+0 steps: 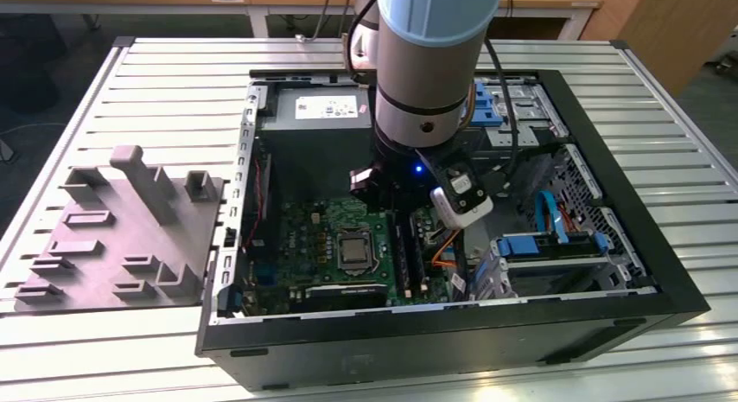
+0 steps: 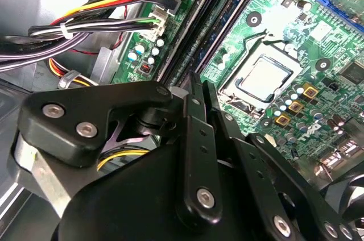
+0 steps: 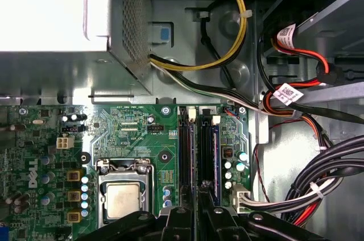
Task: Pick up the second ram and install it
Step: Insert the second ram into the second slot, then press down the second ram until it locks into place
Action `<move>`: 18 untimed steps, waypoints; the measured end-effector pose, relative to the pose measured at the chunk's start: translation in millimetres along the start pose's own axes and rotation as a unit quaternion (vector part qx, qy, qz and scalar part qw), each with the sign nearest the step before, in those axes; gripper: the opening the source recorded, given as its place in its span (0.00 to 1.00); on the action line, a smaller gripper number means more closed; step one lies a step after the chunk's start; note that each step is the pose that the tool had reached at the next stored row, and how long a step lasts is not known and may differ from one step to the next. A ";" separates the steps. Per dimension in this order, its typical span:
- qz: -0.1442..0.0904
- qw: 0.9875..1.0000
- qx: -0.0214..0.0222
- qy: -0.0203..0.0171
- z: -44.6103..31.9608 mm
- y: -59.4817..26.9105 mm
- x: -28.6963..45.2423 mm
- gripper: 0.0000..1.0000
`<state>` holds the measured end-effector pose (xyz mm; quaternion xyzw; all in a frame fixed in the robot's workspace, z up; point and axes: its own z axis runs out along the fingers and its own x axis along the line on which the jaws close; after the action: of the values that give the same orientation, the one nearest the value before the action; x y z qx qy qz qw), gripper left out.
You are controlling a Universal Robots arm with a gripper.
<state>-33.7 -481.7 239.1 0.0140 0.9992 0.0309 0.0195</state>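
We are hovering the claw (image 3: 196,218) over the motherboard (image 3: 131,133) sockets, its fingers looking together; whether the second ram (image 3: 215,156) is seated we cannot tell, so pressing misaligned is risking a bent socket.

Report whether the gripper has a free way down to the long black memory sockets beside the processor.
Probably yes. The gripper hangs inside the open case, right above the sockets. No cable crosses them; the yellow cable runs off beside the power supply.

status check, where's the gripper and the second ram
Black gripper low over green motherboard's long black sockets; fingers close together. Slim dark ram stick in socket. Nothing in the way.
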 end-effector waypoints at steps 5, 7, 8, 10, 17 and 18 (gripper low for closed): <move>0.000 1.000 0.000 0.000 -0.2 0.0 0.0 0.10; 0.000 1.000 0.000 0.000 -0.3 0.0 0.0 0.10; 0.000 1.000 0.000 0.000 -0.4 0.0 0.0 0.10; 0.000 1.000 0.000 0.000 -1.9 0.1 -0.1 0.10; 0.000 1.000 0.000 0.000 -2.1 0.5 -0.1 0.10; 0.000 1.000 0.000 0.000 -2.0 1.1 -0.1 0.10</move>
<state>-33.7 -480.7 241.2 0.0139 0.9992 0.0311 0.0195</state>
